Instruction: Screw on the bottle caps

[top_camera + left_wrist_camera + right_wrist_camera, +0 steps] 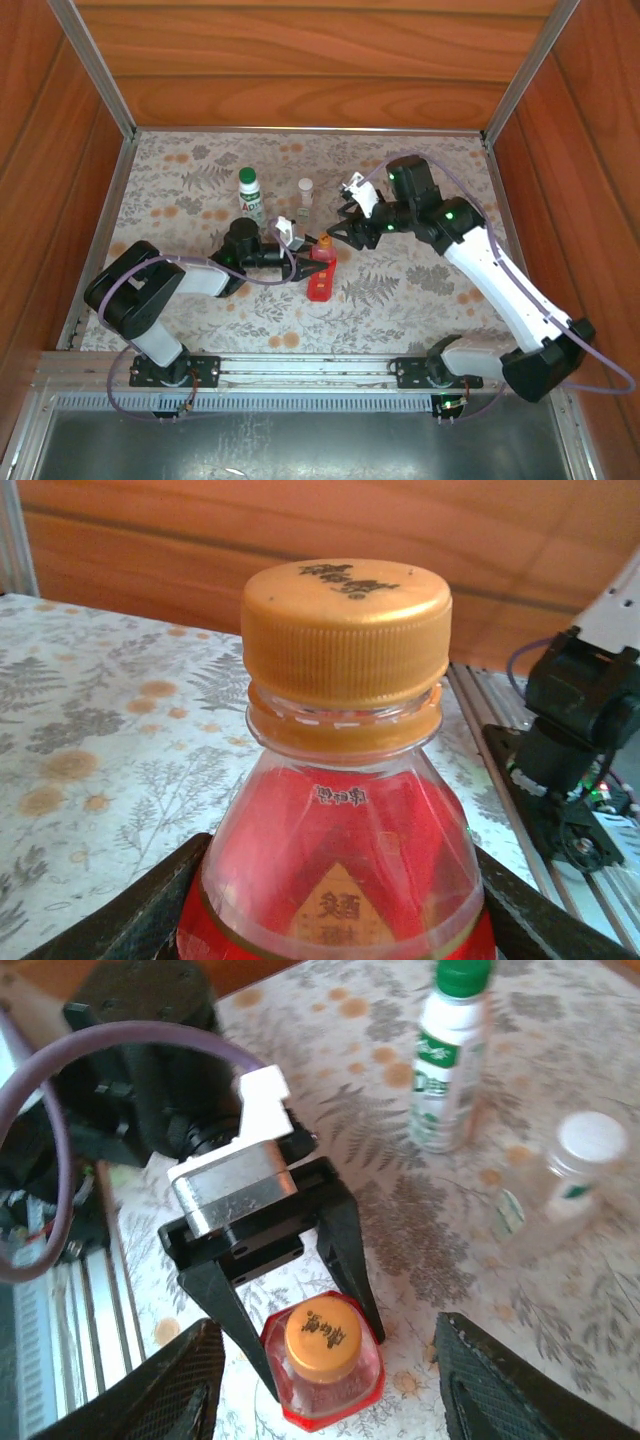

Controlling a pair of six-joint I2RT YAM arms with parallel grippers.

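Note:
The red bottle (320, 283) stands upright on the floral mat with the orange cap (325, 243) seated on its neck. My left gripper (305, 265) is shut on the bottle's body; its dark fingers (150, 905) flank the red bottle (340, 870) under the orange cap (345, 630). My right gripper (328, 1332) is open, its fingers (185, 1390) apart above the orange cap (322, 1338) without touching it. The white bottle (445, 1080) wears a green cap (462, 975). The tiny clear bottle (545, 1205) carries a white cap (590, 1138).
The white bottle (251, 205) and clear bottle (304, 200) stand behind the left gripper. Wooden walls (300, 60) enclose the mat (420, 290) on three sides. An aluminium rail (300, 368) runs along the near edge. The right gripper is close to the bottle's right.

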